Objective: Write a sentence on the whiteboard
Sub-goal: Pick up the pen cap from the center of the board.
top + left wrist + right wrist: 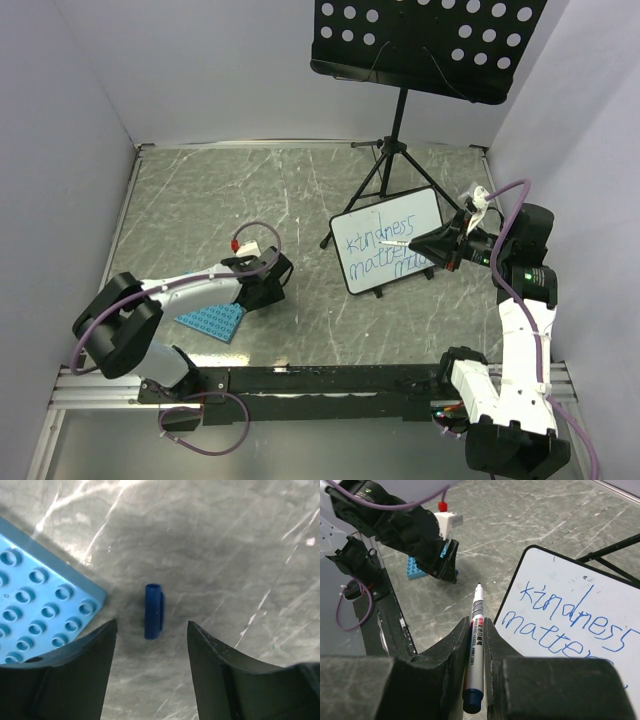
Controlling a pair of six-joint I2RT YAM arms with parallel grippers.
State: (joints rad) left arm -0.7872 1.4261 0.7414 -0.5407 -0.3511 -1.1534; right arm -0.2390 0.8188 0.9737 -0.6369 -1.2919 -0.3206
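Note:
The whiteboard (372, 268) leans tilted right of the table's middle and also shows in the right wrist view (600, 587). The blue sentence (378, 240) reads "kindness" over "matters" (545, 627), with more letters partly hidden under my right gripper. My right gripper (437, 246) is shut on a white marker (476, 635) with a blue end, uncapped, its tip over the board (400, 243); I cannot tell if the tip touches. My left gripper (151, 625) is open, low over the table (272, 285), with a small blue marker cap (154, 611) lying just ahead of its fingertips.
A blue studded plate (212, 320) lies beside the left gripper, its corner in the left wrist view (45, 605). A black perforated music-stand tray (425, 40) on a tripod (385, 170) stands behind the whiteboard. Walls enclose the table on three sides.

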